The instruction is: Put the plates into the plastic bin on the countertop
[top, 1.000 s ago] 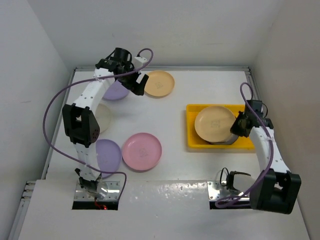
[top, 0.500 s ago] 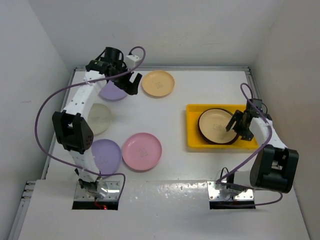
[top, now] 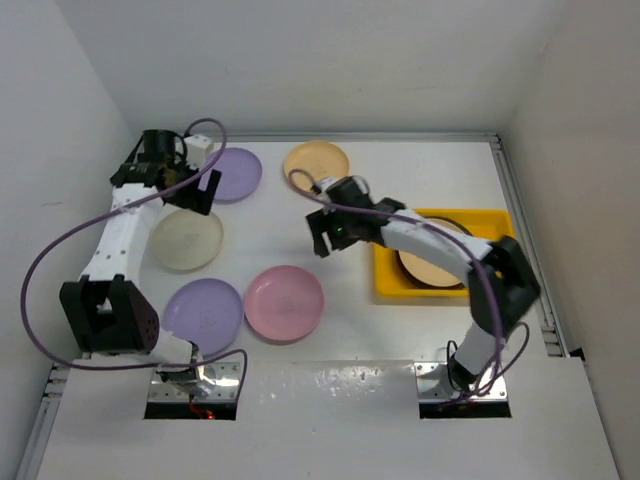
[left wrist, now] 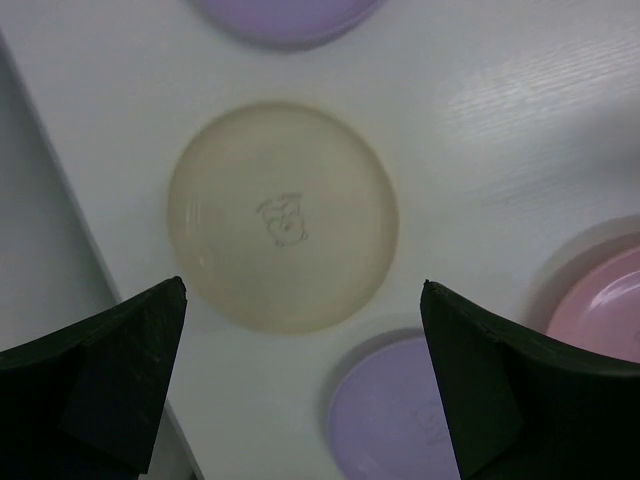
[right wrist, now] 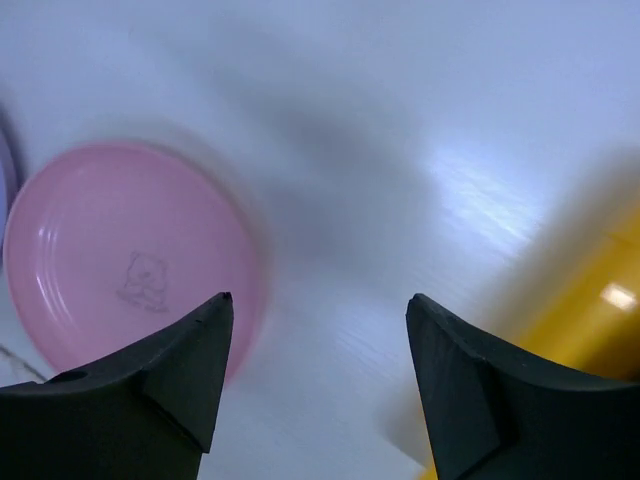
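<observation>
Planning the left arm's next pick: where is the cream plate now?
Top view: the cream plate lies on the countertop, left side, between the far lavender plate and the near lavender plate.

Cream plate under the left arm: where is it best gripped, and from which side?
Probably the thin rim, from above, on the side facing the bare countertop: the cream plate lies flat, with the wall and lavender plates near its other sides.

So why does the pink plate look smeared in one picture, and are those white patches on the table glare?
Right wrist view: the pink plate has smeared edges, probably motion blur, and the countertop carries a bright glare patch. Left wrist view: the cream plate is crisp; the dark claw fingers are soft. Top view: sharp, evenly lit.
</observation>
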Available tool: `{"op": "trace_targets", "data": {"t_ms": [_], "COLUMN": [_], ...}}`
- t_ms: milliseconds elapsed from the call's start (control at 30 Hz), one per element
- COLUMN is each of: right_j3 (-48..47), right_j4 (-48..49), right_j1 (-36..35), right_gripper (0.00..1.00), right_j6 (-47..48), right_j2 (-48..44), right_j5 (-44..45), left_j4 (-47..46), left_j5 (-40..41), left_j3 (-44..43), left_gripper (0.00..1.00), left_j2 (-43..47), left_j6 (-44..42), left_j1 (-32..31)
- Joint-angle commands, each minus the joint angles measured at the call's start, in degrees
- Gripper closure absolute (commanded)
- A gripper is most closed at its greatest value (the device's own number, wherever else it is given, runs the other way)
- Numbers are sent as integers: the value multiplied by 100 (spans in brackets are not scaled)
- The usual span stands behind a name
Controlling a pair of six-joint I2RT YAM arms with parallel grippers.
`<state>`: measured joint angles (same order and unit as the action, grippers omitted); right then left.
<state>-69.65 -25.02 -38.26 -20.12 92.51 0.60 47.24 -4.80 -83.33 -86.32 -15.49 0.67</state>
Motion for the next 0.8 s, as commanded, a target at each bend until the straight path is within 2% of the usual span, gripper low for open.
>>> {"op": "trace_targets", "data": {"t_ms": [0, 33, 167, 267, 300, 333, 400, 500, 533, 633, 767], "right_j3": [-355, -417, -480, -348, -252, -138, -32, 118, 66, 91, 609], "right_j4": [-215, -188, -136, 31, 128, 189, 286, 139, 33, -635, -1390], "right_j1": [-488, -759, -1052, -1061, -1078, -1087, -1034, -675, -552, 561, 2213], "right_gripper": [30, 30, 37, 60, 77, 87, 100, 100, 100, 100, 100], "right_j6": [122, 227, 158, -71, -97, -184, -281, -510, -589, -633, -335], "right_j2": [890, 1248, 1814, 2008, 1973, 1920, 1570, 753, 177, -590, -1716], "right_j5": [-683, -710, -351, -429, -368, -307, 52, 421, 458, 616, 844], "left_j4": [-198, -198, -198, -198, -198, -198, -198, -198, -198, -198, -198], "left_j5": [243, 190, 76, 5, 5, 5, 5, -56, -109, -232, -285], "left_j3": [534, 641, 968, 1108, 1108, 1108, 1108, 1030, 925, 609, 116], "left_gripper": [0, 0, 0, 0, 0, 0, 0, 0, 0, 0, 0], "left_j2": [818, 932, 1319, 1399, 1469, 1469, 1469, 1408, 1312, 1048, 565], "left_j6": [116, 55, 54, 54, 54, 54, 2, -59, -60, -121, -253], "left_j1": [346, 399, 618, 672, 672, 672, 672, 672, 619, 557, 102]}}
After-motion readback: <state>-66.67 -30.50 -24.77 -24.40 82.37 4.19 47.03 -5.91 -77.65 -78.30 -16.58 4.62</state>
